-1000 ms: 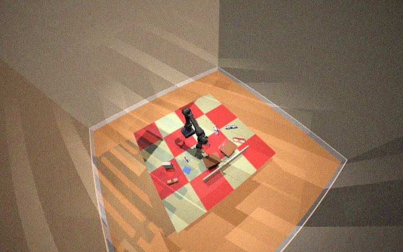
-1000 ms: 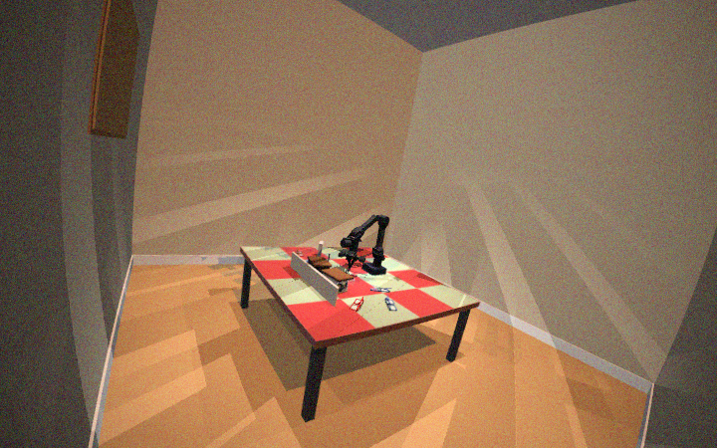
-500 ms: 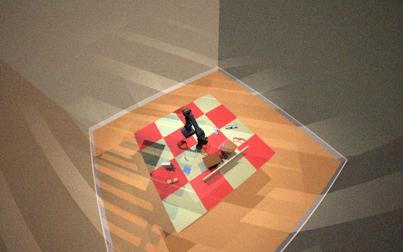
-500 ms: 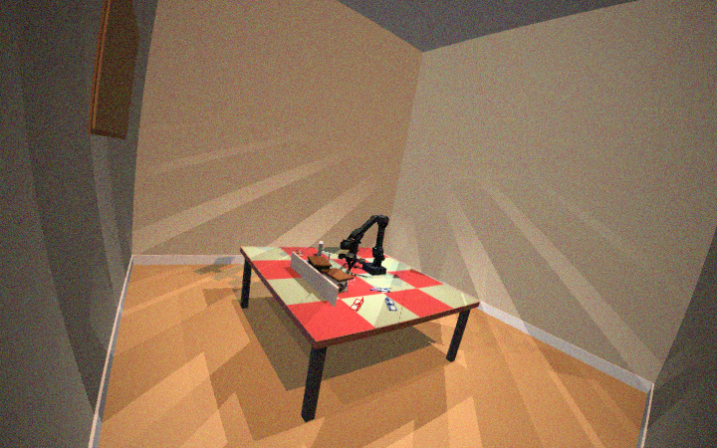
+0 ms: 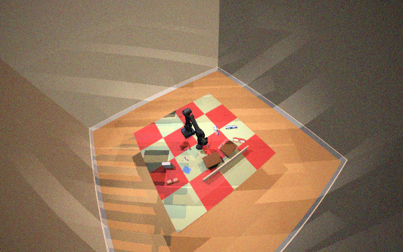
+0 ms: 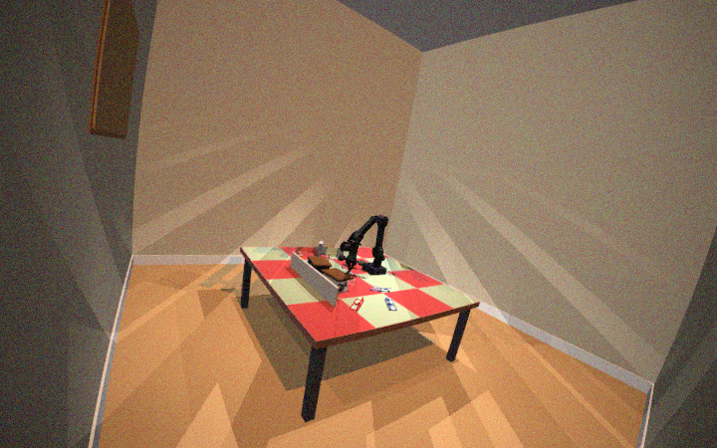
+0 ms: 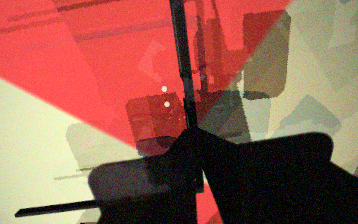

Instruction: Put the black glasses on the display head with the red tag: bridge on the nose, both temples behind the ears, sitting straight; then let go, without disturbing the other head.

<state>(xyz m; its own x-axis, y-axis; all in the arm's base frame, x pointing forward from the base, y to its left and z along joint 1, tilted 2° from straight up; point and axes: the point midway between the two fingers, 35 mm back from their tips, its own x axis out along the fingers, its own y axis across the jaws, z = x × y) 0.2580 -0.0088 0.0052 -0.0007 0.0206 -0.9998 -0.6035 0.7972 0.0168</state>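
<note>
My gripper (image 5: pixel 200 147) (image 6: pixel 349 271) (image 7: pixel 191 133) is shut on the black glasses (image 7: pixel 183 55). In the wrist view one long dark bar of them runs up from the fingertips, and another thin bar sticks out at the lower left. The gripper hangs above the table, on the arm's side of two display heads. Their brown tops show: one head (image 5: pixel 212 159) (image 6: pixel 319 261) and the other head (image 5: pixel 228 148) (image 6: pixel 338 274). The faces are hidden or too small to make out, and I cannot tell which head bears the red tag.
A long pale panel (image 5: pixel 225 163) (image 6: pixel 314 278) stands behind the heads. Red glasses (image 5: pixel 238 139) (image 6: pixel 357 304), blue glasses (image 5: pixel 216 130) and dark blue glasses (image 5: pixel 231 127) (image 6: pixel 389 304) lie to one side. A white-topped box (image 5: pixel 166 163), a blue square (image 5: pixel 186 169) and brownish glasses (image 5: pixel 172 181) are opposite.
</note>
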